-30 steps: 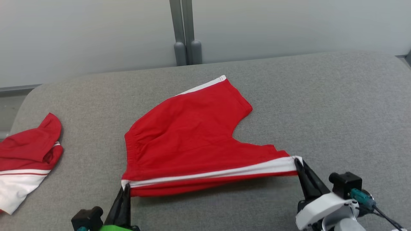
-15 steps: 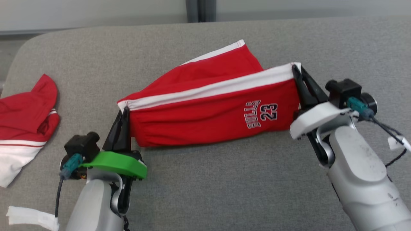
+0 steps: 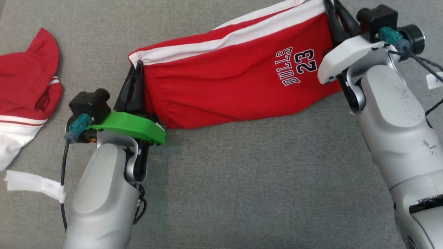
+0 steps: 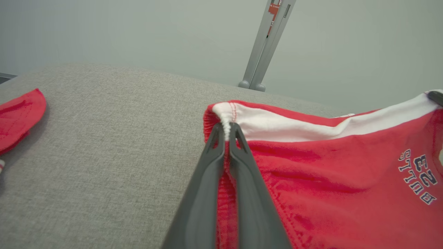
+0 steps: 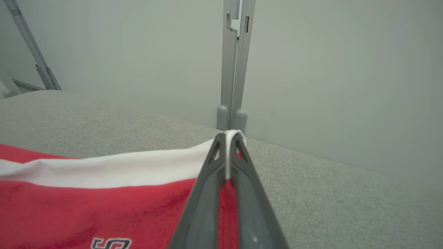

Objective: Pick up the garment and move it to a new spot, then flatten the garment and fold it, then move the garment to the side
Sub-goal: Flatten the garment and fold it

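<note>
Your left tool [image 3: 137, 66] is pinched on the waistband corner of the red garment [image 3: 225, 79]; your right tool [image 5: 226, 137] is clamped on its white-striped hem (the BULLS 23 print faces you). The garment hangs stretched between them over the middle of the bench [image 3: 242, 173]; a second red garment [image 3: 24, 79] lies at the bench's left.

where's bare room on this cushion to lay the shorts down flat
Widest bare patch: the grey cushion on the robot's side of the shorts, from the left arm across to the right arm. A narrower strip lies between the left end effector and the second red garment. Crowded: the left edge, with that garment and a white tag.
</note>
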